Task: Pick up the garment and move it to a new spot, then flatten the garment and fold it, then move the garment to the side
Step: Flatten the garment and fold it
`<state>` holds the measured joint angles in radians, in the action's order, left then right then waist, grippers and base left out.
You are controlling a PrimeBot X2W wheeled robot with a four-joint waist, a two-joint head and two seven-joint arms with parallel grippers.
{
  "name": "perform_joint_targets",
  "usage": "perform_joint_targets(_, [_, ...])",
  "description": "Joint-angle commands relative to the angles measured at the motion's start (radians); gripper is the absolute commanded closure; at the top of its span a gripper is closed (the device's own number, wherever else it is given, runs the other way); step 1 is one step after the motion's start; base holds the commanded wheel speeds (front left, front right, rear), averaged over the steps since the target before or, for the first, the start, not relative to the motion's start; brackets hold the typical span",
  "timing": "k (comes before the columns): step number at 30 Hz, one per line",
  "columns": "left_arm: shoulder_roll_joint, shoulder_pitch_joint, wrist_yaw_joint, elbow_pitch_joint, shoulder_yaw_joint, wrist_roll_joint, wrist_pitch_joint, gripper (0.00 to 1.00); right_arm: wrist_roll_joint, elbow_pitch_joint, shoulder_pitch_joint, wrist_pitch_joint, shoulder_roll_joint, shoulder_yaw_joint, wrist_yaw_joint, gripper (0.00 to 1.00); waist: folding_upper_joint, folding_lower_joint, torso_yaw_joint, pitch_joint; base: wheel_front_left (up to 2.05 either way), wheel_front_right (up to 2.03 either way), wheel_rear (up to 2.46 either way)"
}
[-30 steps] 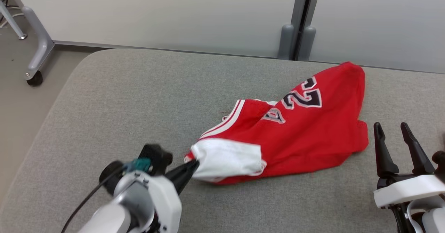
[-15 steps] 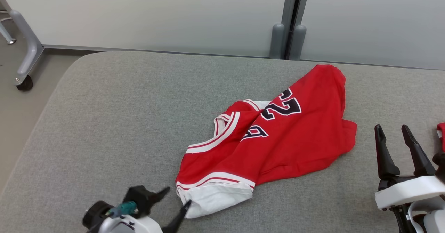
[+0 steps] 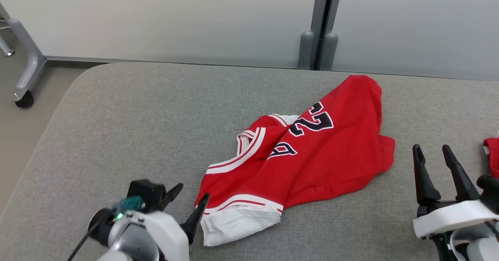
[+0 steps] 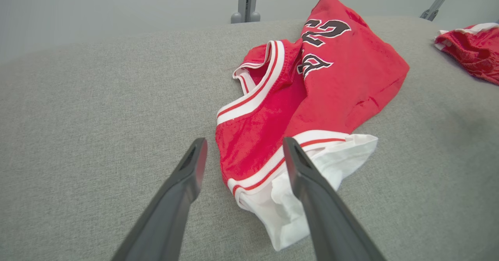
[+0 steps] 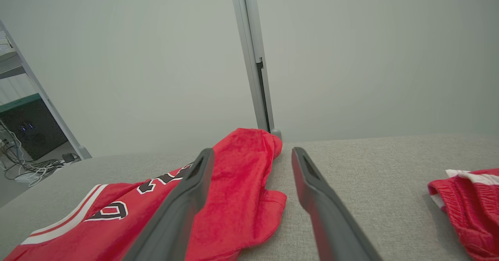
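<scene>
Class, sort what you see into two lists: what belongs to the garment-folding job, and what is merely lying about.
Belongs to the job:
red jersey, crumpled on the grey cushion
left gripper, open, by the jersey's white-trimmed end
right gripper, open, apart from the jersey

Lying about:
second red garment at the right edge
wheeled frame leg

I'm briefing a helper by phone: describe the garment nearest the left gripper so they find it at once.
On the grey fabric-covered surface, look near the middle, beyond the open left gripper. There lies a crumpled red basketball jersey with white-and-red trim. Unlike the other red garment at the right edge, it shows black, white-edged numerals.
</scene>
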<state>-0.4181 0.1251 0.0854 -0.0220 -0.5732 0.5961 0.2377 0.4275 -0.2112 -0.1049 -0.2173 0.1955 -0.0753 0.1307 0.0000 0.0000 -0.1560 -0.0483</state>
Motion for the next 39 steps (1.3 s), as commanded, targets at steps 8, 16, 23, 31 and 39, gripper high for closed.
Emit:
perform_joint_targets(8, [0.086,0.148,-0.045,0.168,-0.018,0.066,0.079,1.00,-0.001,-0.013,-0.034,-0.004,0.014,-0.023,0.000,0.00,0.0000,0.0000,0.011,-0.015,0.00,0.00,0.00])
perform_joint_targets(16, [0.125,0.164,-0.131,0.289,-0.099,0.120,0.194,1.00,-0.003,-0.018,-0.044,0.001,0.020,-0.034,0.000,0.00,0.0000,0.0000,0.023,-0.036,0.00,0.00,0.00])
perform_joint_targets(23, [0.092,0.089,-0.153,0.220,-0.154,0.124,0.230,1.00,-0.003,-0.022,-0.034,-0.008,0.019,-0.017,0.000,0.00,0.0000,0.0000,0.011,-0.042,0.00,0.00,0.00])
perform_joint_targets(31, [0.061,0.012,-0.092,0.107,-0.117,0.109,0.153,1.00,-0.004,-0.036,-0.022,-0.007,0.007,-0.010,0.000,0.00,0.0000,0.0000,-0.010,-0.015,0.00,0.00,0.00])
perform_joint_targets(39, [0.034,-0.032,0.005,0.015,-0.016,0.065,-0.015,0.00,0.007,-0.038,-0.020,-0.019,-0.005,-0.021,0.000,0.00,0.0000,0.0000,-0.004,0.018,0.00,0.00,0.00])
